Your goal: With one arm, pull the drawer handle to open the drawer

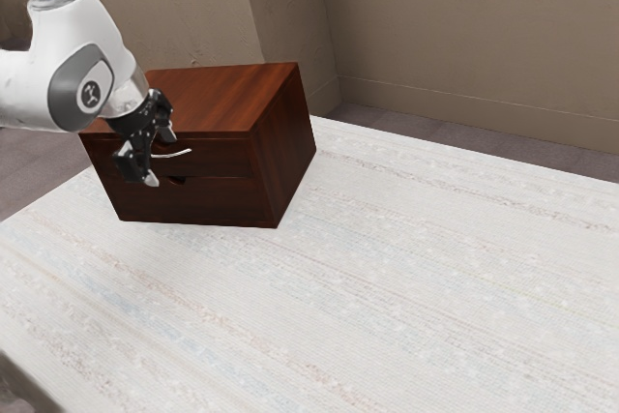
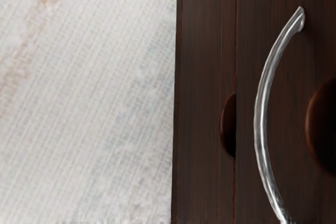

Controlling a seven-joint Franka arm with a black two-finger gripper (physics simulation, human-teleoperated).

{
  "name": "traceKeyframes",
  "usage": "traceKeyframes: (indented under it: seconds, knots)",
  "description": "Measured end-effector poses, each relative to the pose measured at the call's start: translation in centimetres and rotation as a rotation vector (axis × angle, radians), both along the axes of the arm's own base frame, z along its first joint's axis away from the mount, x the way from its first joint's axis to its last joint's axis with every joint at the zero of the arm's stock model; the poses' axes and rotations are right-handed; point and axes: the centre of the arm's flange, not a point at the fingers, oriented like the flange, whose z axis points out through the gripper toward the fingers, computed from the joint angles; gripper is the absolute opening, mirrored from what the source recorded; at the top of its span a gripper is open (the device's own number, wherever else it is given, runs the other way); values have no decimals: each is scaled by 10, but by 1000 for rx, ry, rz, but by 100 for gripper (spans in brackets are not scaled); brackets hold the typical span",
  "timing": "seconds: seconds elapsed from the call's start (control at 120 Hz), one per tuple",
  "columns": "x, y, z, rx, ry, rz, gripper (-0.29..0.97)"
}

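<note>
A dark wooden drawer cabinet (image 1: 227, 132) stands on the white table at the exterior view's upper left. Its front face carries a curved silver handle (image 1: 176, 154), which the wrist view has close up as a long arc (image 2: 262, 114) across the dark drawer front (image 2: 283, 51). My black gripper (image 1: 153, 155) hangs right in front of that face, at the handle's end nearer the arm. Its fingers stand apart, open, one above and one below the handle's level. The drawer fronts look flush with the cabinet.
The pale woven tabletop (image 1: 387, 278) stretches wide in front of the cabinet and toward the exterior view's right. A beige wall (image 1: 464, 26) runs behind. Dark rounded notches (image 2: 228, 132) sit along the seams between the drawer fronts.
</note>
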Motion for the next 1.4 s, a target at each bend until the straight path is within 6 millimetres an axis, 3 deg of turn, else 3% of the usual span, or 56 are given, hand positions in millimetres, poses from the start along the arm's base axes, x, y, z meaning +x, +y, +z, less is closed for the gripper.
traceKeyframes:
  seconds: [0.192, 0.592, 0.892, 1.067, 1.4]
  knots:
    - [2, 17, -1, 14, -22, 16, 68]
    - [4, 31, -9, 19, -35, 20, 68]
    - [6, 30, -14, 18, -45, 9, 38]
    - [4, 39, -17, 8, -55, 24, 32]
    - [8, 40, -23, -7, -66, 20, 24]
